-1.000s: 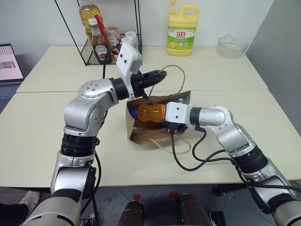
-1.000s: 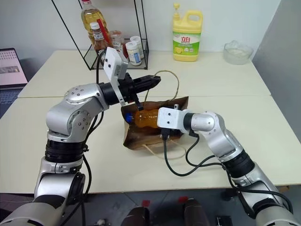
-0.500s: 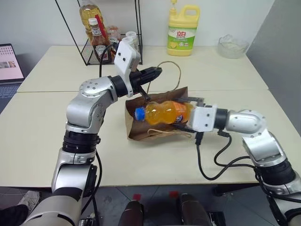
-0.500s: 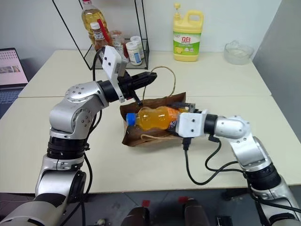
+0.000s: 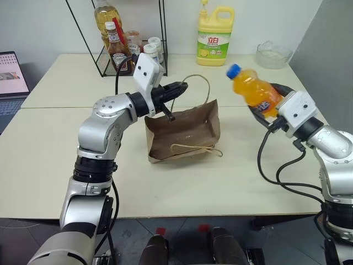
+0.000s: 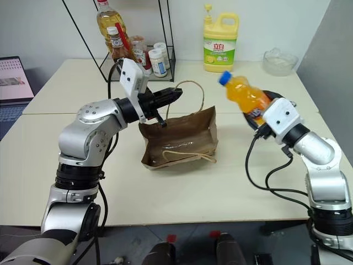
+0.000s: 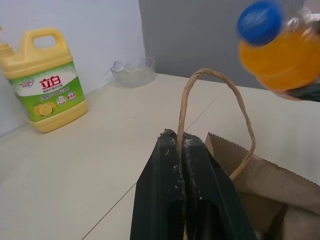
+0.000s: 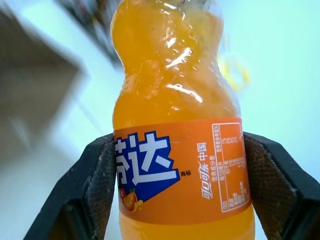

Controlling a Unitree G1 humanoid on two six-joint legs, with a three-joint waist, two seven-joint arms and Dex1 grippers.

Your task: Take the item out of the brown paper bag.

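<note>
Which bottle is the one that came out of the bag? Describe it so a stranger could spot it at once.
Start at the brown paper bag lying open mid-table, then look toward the robot's right, above the tabletop. There the right gripper holds the small orange drink bottle by its labelled lower half. Its blue cap and orange liquid distinguish it from the big yellow detergent jug standing further back.

A yellow detergent jug (image 5: 214, 37) stands at twelve o'clock on the cream table (image 5: 49, 149), a clear glass bowl (image 5: 273, 54) at one o'clock, a black wire rack (image 5: 122, 33) holding an oil bottle (image 5: 105, 17), ketchup (image 5: 114, 45) and jars (image 5: 149, 47) at eleven, and a laptop (image 5: 11, 74) at ten.
</note>
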